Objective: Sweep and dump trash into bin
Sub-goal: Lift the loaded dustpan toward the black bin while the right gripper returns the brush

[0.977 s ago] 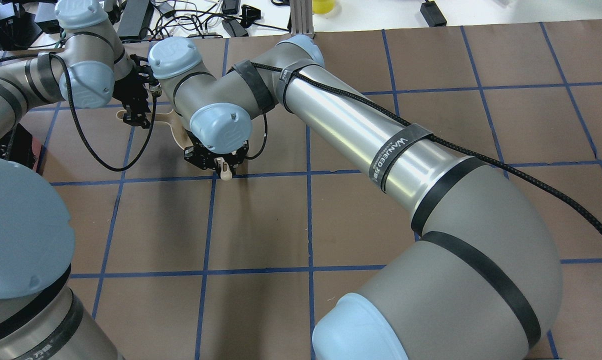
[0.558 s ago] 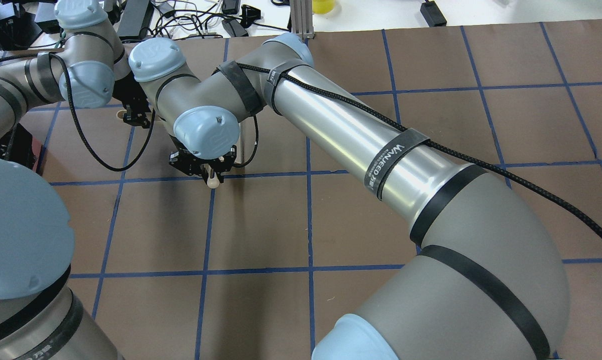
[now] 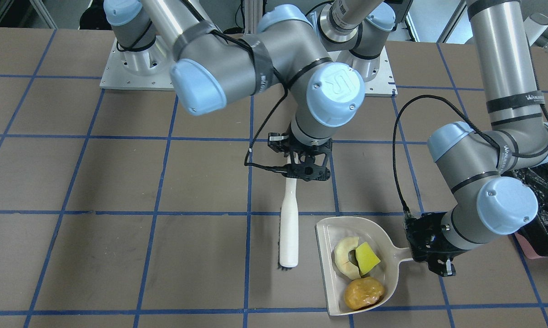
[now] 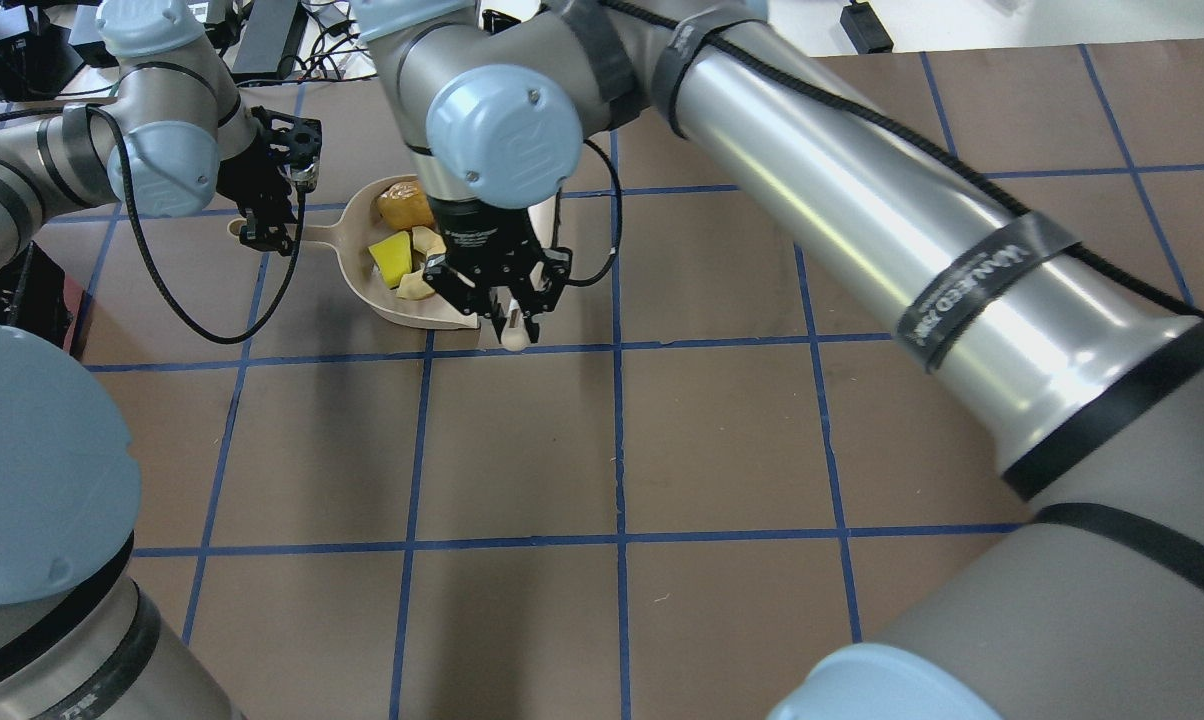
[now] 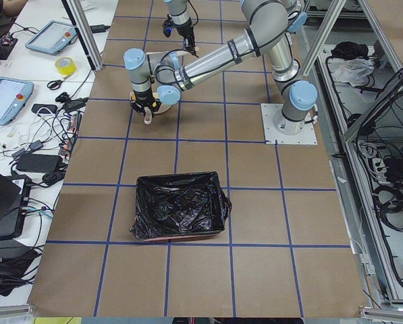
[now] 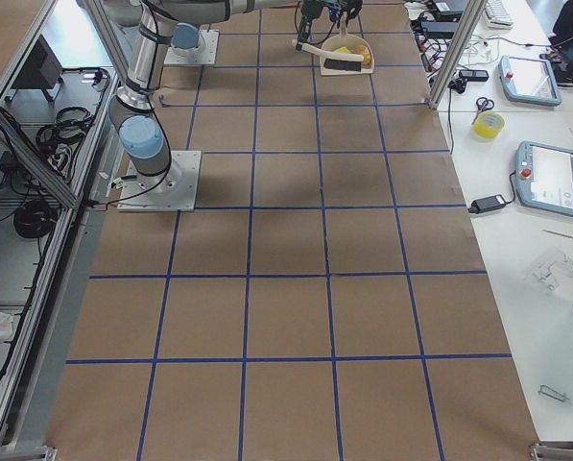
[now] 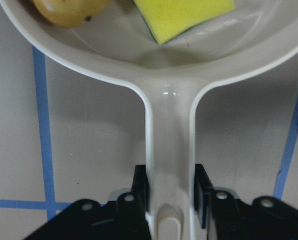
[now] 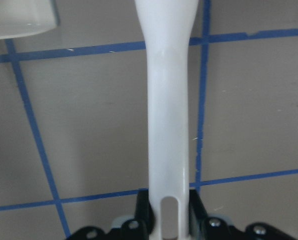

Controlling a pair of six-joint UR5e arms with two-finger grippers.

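Working over a brown surface (image 3: 119, 173) gridded with blue tape. Clenching the left claw (image 7: 169, 197) on the end of the handle of the beige dustpan (image 3: 320, 241), apparently holding the pan flat on the surface. Clenching the right claw (image 8: 168, 215) on the end of the white brush (image 3: 289, 228), holding it lengthwise just beside the pan's open mouth. Carrying all the trash inside the pan: pale cream ring (image 3: 344, 259) touching yellow-green wedge (image 3: 367, 257), golden-brown lump (image 3: 364, 293) near them by one side wall. Aiming for the bin (image 5: 177, 177), black-lined, standing well apart toward the robot's left end. Risking, by judgement, a roll-out of the rounded, glossy lump on any lift tilting the mouth downward; risking also pivoting of the loaded pan about the slender handle, being gripped only at its far end. Risking contact between the two arms, working close together, on swinging the pan toward the bin before withdrawing the brush. Risking a snag on the black cable (image 3: 394, 150) looping beside the left wrist. Noting around the surface aluminium frame posts (image 6: 449, 58) and white benches (image 6: 555, 240) bearing tablets (image 6: 552, 178), a yellow tape roll (image 5: 65, 65) and loose leads.
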